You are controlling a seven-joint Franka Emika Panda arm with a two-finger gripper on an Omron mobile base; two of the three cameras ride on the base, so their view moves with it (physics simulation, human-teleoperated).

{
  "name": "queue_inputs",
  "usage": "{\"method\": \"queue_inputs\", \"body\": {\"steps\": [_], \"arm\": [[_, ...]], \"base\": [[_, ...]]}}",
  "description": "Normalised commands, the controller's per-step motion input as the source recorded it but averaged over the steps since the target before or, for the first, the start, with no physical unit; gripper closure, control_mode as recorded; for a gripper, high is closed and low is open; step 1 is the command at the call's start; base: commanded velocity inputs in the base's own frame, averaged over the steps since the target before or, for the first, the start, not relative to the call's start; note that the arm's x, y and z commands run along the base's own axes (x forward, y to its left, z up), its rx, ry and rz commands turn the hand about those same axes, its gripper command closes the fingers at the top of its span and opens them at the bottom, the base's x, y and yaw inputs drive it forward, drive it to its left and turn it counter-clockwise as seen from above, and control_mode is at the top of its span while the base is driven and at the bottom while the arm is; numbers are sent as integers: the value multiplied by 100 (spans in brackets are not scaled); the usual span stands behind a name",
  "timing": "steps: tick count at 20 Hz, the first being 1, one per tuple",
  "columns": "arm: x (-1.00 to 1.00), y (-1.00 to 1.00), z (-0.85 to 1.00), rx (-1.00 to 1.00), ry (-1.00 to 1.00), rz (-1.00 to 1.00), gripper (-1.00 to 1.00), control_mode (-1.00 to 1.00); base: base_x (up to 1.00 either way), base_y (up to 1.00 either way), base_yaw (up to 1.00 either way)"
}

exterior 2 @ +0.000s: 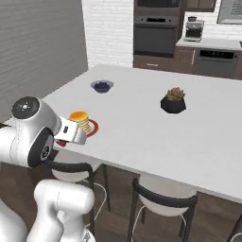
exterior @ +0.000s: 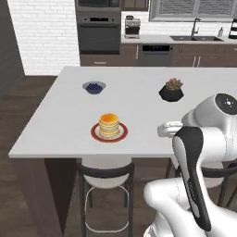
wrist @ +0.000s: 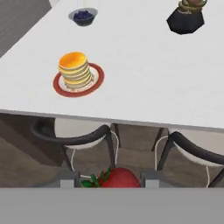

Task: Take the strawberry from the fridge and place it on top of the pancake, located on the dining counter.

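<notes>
The gripper (wrist: 109, 183) is closed on 1 red strawberry (wrist: 119, 178), near the edge of the dining counter (exterior: 139, 120), above 2 stools (wrist: 83, 135). On the counter stand 1 pancake (exterior: 109, 125) stack on 1 red plate (exterior: 121, 134), 1 bowl of blueberries (exterior: 94, 87) and 1 potted succulent (exterior: 171, 90).

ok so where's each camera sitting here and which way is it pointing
Left base view: behind the arm on its left, looking forward and down over the dining counter at the pancake; white arm at lower right.
Right base view: behind on the right, same counter, pancake partly hidden by the arm at lower left.
Hand view: on the hand, above and just past the counter edge, facing the pancake; the gripper holds the strawberry.
All share pancake, blueberry bowl and potted plant.
</notes>
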Motion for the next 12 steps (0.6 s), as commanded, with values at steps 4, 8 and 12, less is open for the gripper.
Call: {"method": "queue_inputs", "body": {"steps": [4,8,12], "arm": [[0,0,0,0,0,0,100,100],[0,0,0,0,0,0,100,100],[0,0,0,0,0,0,100,100]], "base": [[56,100,-33],[47,100,-22],[49,63,-21]]}}
